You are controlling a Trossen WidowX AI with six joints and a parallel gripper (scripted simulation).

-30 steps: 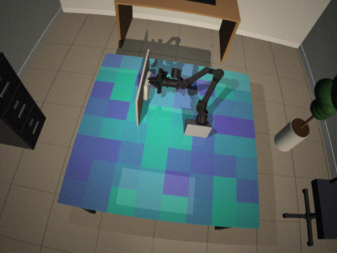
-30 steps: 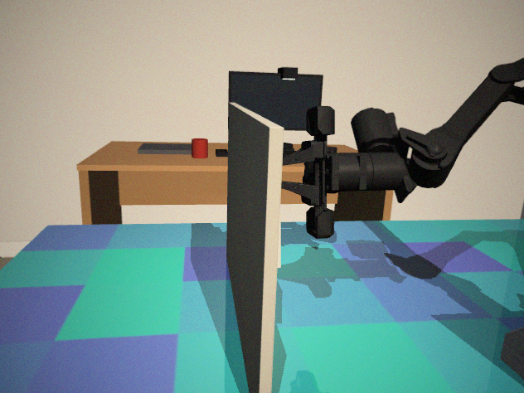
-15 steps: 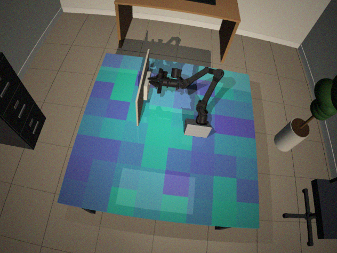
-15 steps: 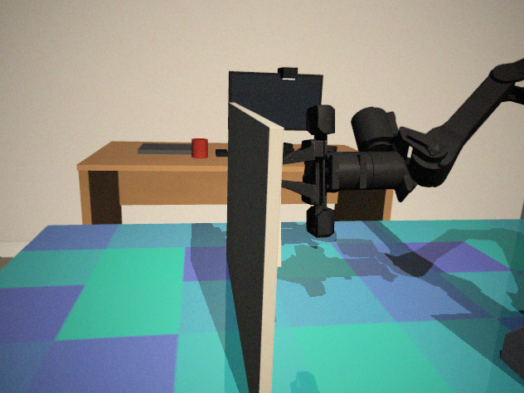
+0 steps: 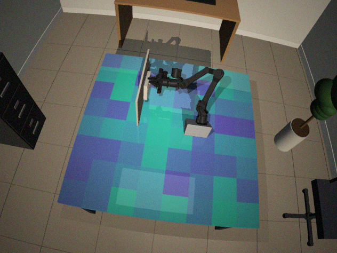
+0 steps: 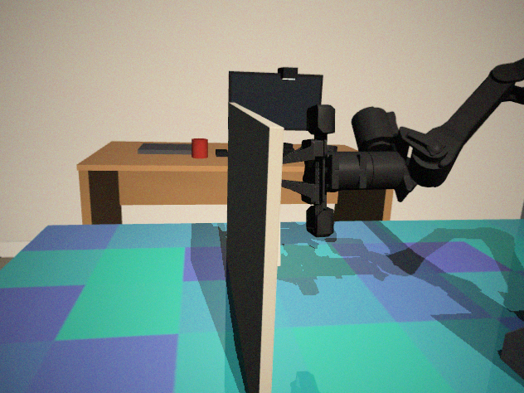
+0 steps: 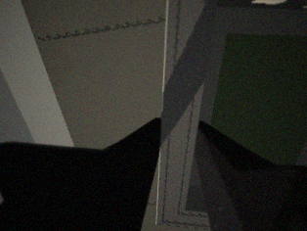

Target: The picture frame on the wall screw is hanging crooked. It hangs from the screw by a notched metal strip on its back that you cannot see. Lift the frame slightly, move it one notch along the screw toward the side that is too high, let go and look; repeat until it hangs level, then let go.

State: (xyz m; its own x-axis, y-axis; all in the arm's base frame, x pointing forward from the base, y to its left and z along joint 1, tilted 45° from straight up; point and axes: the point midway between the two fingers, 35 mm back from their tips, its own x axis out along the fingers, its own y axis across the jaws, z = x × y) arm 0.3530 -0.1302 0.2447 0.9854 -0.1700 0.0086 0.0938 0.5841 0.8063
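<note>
I had my pincer (image 5: 154, 81) (image 6: 283, 171) (image 7: 178, 126) clamped on the picture frame (image 5: 145, 93) (image 6: 278, 254) (image 7: 182, 59), one finger to each side of its pale border in the wrist view. The frame was at the upright wall panel (image 5: 139, 99) (image 6: 249, 236), on the face turned toward my arm (image 5: 210, 88) (image 6: 374, 169), up off the counter (image 5: 179, 160) (image 6: 346, 351). From above, the pincer had the frame near the end toward the wooden desk (image 5: 176, 6) (image 6: 147, 162). In the wrist view a dark green picture area (image 7: 266, 93) showed inside the border, and a shadow crossed the border at a slant. That view was dim, so I could not fairly say how crooked the frame hung, and I could not make out the screw.

My arm rose from a pale block (image 5: 198, 128) on the patchwork counter, bent at its elbow and reached across to the panel, its wrist about level in the exterior view. On the desk behind stood a red cup (image 6: 199, 148) beside a flat grey slab (image 6: 165, 148), with a dark monitor (image 6: 270, 99) partly hidden by the panel.
</note>
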